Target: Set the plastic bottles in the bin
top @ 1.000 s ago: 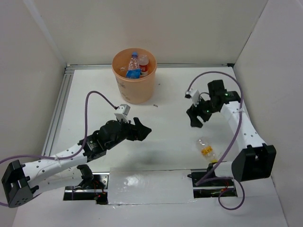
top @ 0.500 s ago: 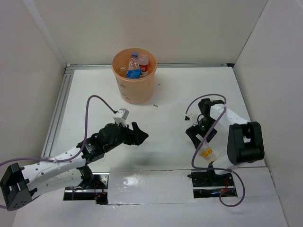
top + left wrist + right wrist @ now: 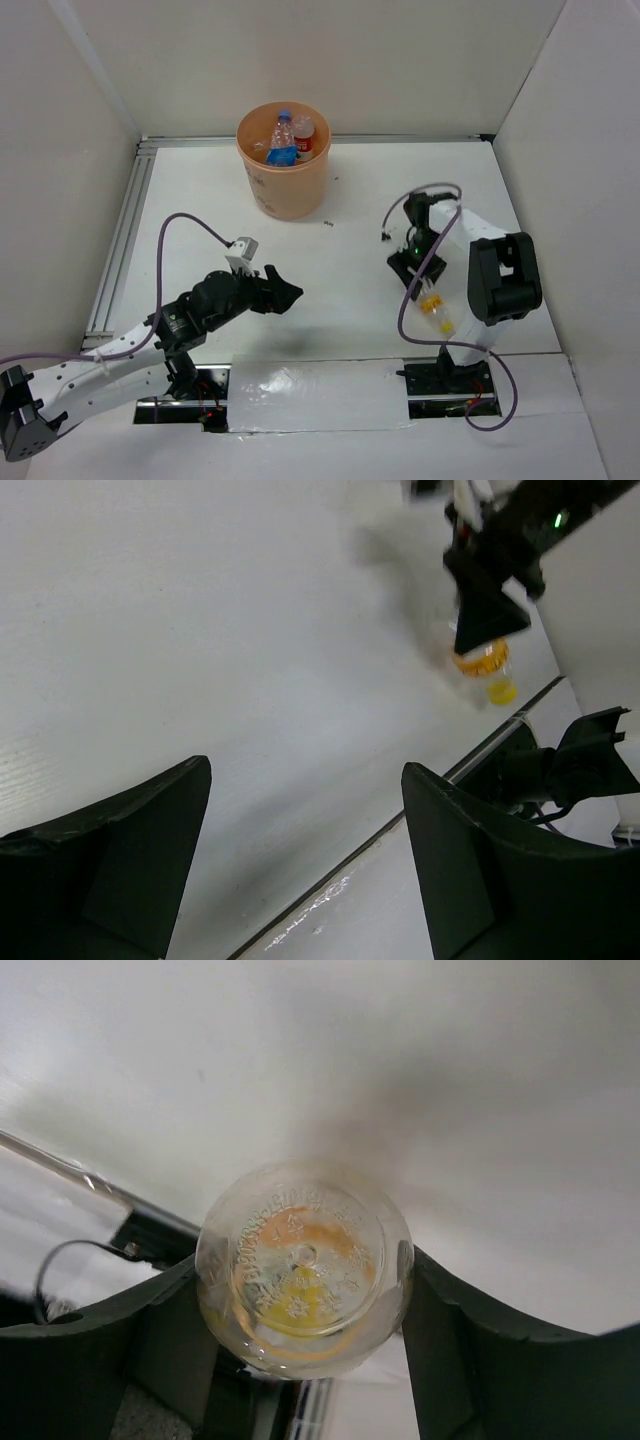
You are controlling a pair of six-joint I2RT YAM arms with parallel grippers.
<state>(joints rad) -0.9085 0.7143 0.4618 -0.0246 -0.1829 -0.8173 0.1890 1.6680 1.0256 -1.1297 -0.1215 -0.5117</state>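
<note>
A clear plastic bottle with an orange label and yellow cap (image 3: 434, 308) is being lifted off the table at the near right. My right gripper (image 3: 420, 283) is down over its base end. In the right wrist view the bottle's round base (image 3: 303, 1280) fills the gap, and both fingers of the right gripper (image 3: 303, 1265) press its sides. The left wrist view shows the same bottle (image 3: 482, 660) far off under the right arm. The orange-peach bin (image 3: 290, 195) stands at the back centre with a blue-labelled bottle (image 3: 282, 140) and a red-labelled one (image 3: 303, 135) inside. My left gripper (image 3: 285, 292) hovers open and empty over the table (image 3: 305, 768).
An aluminium rail (image 3: 125, 230) runs along the table's left side. A white taped strip (image 3: 320, 395) lies between the arm bases at the near edge. White walls close in the back and both sides. A small dark speck (image 3: 328, 223) lies by the bin.
My right arm folded back and came down onto the bottle at the near right, and its jaws closed round the base. My left arm drew back a little toward the near left.
</note>
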